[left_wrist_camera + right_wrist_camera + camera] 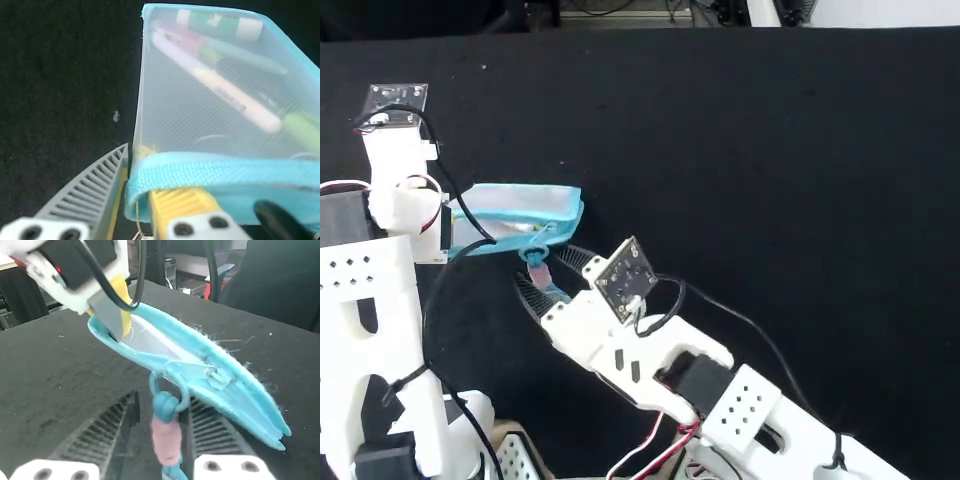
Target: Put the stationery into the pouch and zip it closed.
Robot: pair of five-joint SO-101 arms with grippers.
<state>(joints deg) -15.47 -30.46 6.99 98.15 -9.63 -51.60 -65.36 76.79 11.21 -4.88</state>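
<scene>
The light blue mesh pouch [520, 205] is held above the black table. Through its mesh [210, 100] I see several pens, among them a white pen [235, 102] and a green marker [220, 22]. My left gripper [452, 233] is shut on the pouch's end, and its grey and yellow fingers [117, 310] pinch the blue edge. The zipper slider [215, 375] sits partway along the top edge [165, 347]. Its blue cord with a pink bead [167, 440] hangs between the fingers of my right gripper [162, 400], which stands open around it [542, 262].
Black cloth covers the table [770, 150], with free room to the right and behind the pouch. The far table edge [720, 27] runs along the back. The left arm's white body [370, 300] and loose cables [650, 450] occupy the left side.
</scene>
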